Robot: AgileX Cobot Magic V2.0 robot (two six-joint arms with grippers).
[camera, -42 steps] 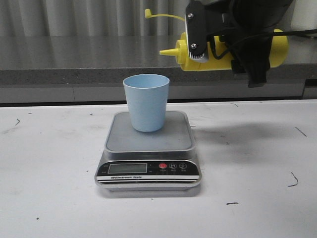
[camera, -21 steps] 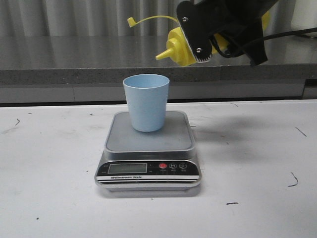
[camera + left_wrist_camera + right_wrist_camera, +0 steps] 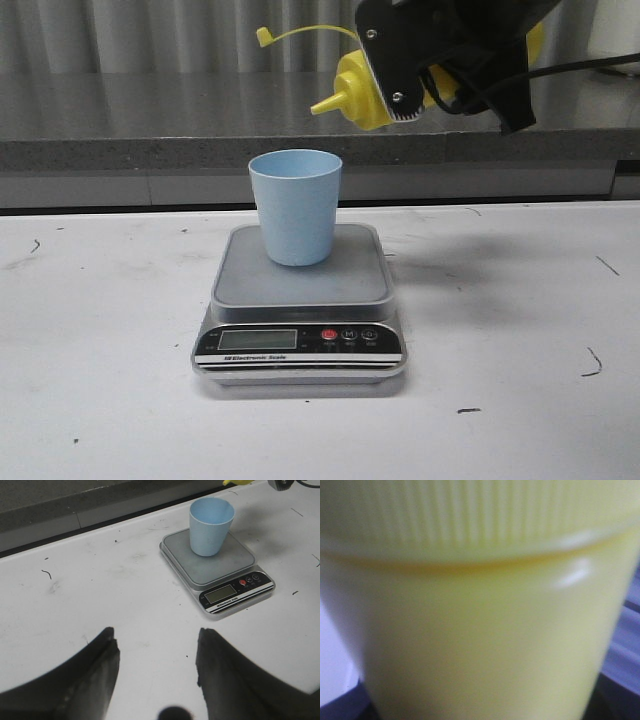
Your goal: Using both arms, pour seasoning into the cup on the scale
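Slightly raised, seasoning [image 3: 362,92] nozzle hangs above white table [image 3: 100,330], apparently dry.

The squeeze bottle [image 3: 362,92] looked like soft yellow plastic with a slight sheen; in the right wrist view its body [image 3: 480,640] was smooth and carried a pale highlight, while the cap band above was finely ribbed. The cup [image 3: 295,205] was pale blue plastic, matt and plain. The scale [image 3: 300,305] had a dull brushed-metal platform, a silvery rim, and a glossy black front strip by its display. The right gripper [image 3: 405,70] was black, hard and faintly shiny, with bright metal screw heads. The table [image 3: 100,380] was white and matt, marked by dark scuffs. The left gripper's fingers [image 3: 97,675] appeared dark and dull.
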